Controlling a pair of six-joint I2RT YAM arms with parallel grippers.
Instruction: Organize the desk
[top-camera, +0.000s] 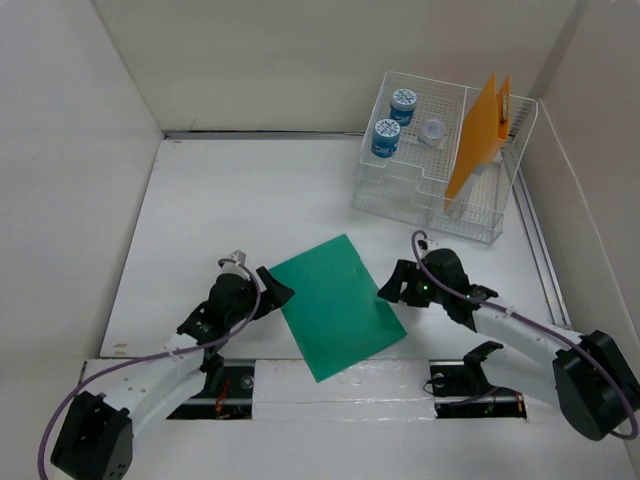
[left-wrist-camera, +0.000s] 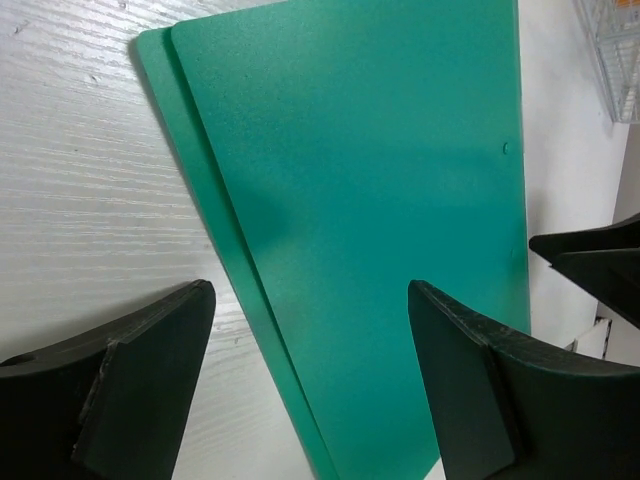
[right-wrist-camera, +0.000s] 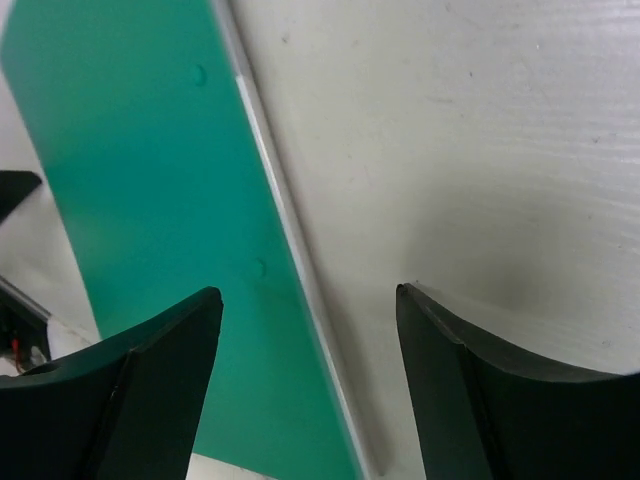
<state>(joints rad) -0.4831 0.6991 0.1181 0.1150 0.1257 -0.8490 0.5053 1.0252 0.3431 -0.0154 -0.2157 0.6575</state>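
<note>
Near-centre of tabletop (top-camera: 220, 200): green folder (top-camera: 338, 305), flat, long axis roughly near-to-far.
Left jaws: wide apart, empty, at its left edge.
Right jaws: wide apart, empty, at its right edge; seemingly equally near.

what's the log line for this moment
green folder: flat on desk | left jaws: open over left edge | right jaws: open over right edge
</note>
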